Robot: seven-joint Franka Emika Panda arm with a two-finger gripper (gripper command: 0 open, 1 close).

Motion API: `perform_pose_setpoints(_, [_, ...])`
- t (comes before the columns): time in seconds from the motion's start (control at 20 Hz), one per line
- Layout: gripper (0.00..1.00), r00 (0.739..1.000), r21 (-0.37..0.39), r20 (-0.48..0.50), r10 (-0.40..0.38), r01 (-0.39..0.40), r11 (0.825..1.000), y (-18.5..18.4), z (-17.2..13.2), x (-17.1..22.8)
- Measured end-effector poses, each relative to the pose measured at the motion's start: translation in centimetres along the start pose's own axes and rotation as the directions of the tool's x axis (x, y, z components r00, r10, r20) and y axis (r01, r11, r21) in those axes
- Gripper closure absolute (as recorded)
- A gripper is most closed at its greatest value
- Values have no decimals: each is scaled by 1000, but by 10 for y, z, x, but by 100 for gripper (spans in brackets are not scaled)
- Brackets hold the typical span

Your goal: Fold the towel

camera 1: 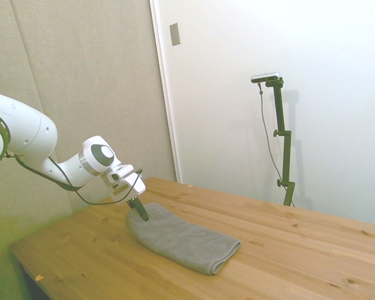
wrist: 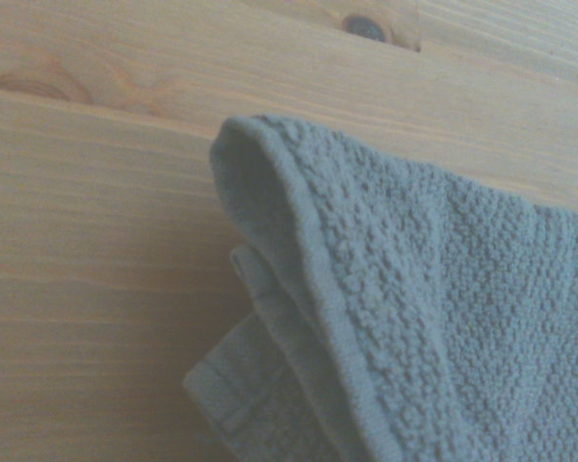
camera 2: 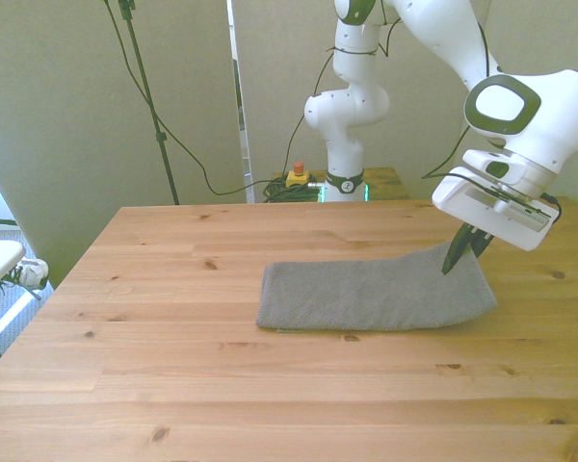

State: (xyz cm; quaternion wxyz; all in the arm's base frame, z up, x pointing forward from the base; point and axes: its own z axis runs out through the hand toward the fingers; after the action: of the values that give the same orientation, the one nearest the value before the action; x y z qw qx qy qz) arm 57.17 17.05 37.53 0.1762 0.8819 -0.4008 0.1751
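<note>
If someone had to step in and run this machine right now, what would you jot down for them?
Gripper: shut on the towel, pinching its corner at the front view's right and lifting it slightly off the table.
Towel: the rest lies flat as a long grey strip mid-table; the wrist view shows layered edges at the raised corner.
Done: corner grasped.
Left: carry that end across to the far end, lay it down, release.

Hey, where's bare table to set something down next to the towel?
Open wood lies between the towel and the table's near edge, and across the front view's left half. It is crowded only at the towel's right end, where the gripper pinches a corner.
</note>
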Motion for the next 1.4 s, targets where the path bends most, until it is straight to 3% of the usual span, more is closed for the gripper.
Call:
perform_pose_setpoints(0.5, [100,998,93,48,43,-47,994,49,-37,43])
perform_pose_setpoints(0.95, [100,986,157,74,147,-157,975,137,-63,131])
perform_pose_setpoints(1.4, [100,962,186,158,224,-252,950,228,-8,178])
